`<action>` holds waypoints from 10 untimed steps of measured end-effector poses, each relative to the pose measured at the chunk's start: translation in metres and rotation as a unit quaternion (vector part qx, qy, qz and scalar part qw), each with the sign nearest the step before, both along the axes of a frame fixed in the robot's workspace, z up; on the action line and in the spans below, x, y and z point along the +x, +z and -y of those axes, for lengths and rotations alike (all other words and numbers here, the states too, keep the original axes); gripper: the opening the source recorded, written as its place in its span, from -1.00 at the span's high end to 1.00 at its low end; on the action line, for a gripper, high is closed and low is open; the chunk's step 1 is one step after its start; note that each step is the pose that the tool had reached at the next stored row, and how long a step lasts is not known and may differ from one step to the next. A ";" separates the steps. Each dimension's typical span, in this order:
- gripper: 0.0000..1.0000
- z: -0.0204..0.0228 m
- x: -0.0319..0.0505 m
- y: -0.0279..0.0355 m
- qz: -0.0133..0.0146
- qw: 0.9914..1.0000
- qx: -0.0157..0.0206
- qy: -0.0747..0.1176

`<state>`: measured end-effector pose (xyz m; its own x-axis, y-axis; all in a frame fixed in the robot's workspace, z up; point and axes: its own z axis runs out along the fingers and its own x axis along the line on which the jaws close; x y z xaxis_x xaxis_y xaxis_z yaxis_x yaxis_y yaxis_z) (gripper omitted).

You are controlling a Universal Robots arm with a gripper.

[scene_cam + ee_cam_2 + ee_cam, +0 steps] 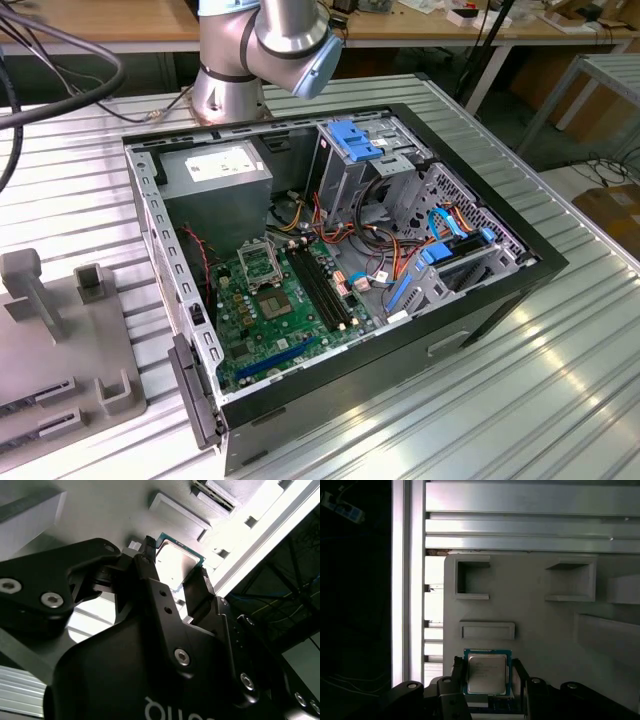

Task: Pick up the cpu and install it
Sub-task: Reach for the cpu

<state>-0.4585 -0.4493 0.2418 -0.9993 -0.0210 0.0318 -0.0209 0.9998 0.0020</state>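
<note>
First wrist view: pincer point(488, 665) is pinching the cpu point(486, 674), one finger pressing on each of two opposite edges, silvery top facing the camera. Pale grey fixture point(545, 630) is lying behind it. Second wrist view: cpu point(176, 567) is sitting wedged between the black fingers point(200, 590). Exterior view: fixture point(60, 340) is resting on the tabletop point(520, 400) at about 9 o'clock from the open computer case point(540, 262), the exterior view's left; arm point(270, 40) is standing at its 11 o'clock.

Soft room light, harsh wrist contrast.
Exterior view: computer case point(350, 400) shaded inside toward nine o'clock. Second wrist view: glare whitens the cpu point(176, 569).
</note>
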 end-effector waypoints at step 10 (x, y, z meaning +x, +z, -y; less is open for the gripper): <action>0.05 0.0000 0.0000 0.0042 0.000 1.000 0.000 0.000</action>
